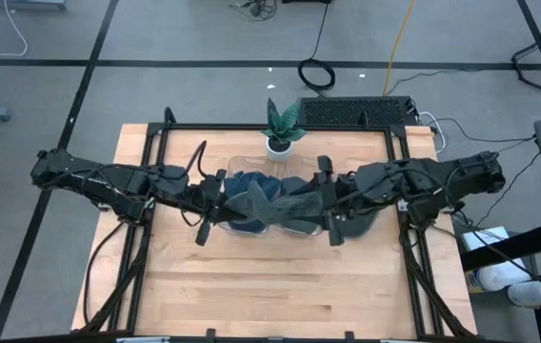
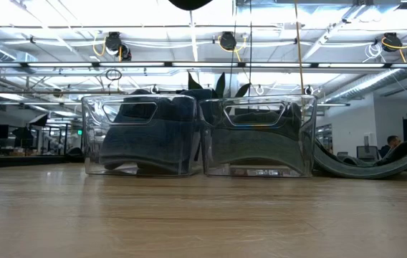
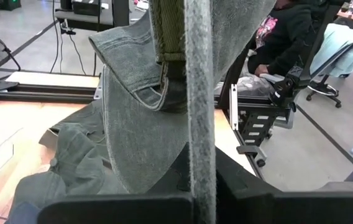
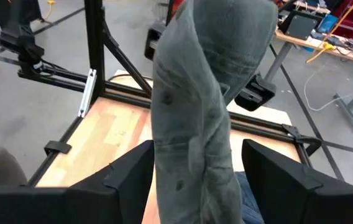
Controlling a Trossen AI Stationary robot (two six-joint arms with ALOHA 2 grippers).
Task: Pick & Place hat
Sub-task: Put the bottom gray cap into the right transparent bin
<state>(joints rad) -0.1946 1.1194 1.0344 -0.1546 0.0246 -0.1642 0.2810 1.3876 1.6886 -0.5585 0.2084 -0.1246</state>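
A grey denim hat hangs stretched between my two grippers, above two clear bins that stand side by side mid-table. My left gripper is shut on it from the table's left, and my right gripper is closing on it from the right. The left bin holds dark blue hats. A greyish hat lies in the right bin. In the low view only the held hat's lowest part shows, at the top edge. Another hat lies on the table to the right of the bins. My left gripper pinches the hat's brim between its two fingers. The brim stands edge-on in the hold and runs straight out past the fingertips. The crown hangs beyond, lifted clear of the bins. My right gripper has a bunched fold of the hat's grey cloth between its fingers, coming level from the table's right. Several layers fill the gap. The cloth rises past the fingertips, clear of the table.
A small potted plant stands just behind the bins, with a dark keyboard-like box at the far edge. The black frame rails run along both sides of the table. Bare wood lies on the near half.
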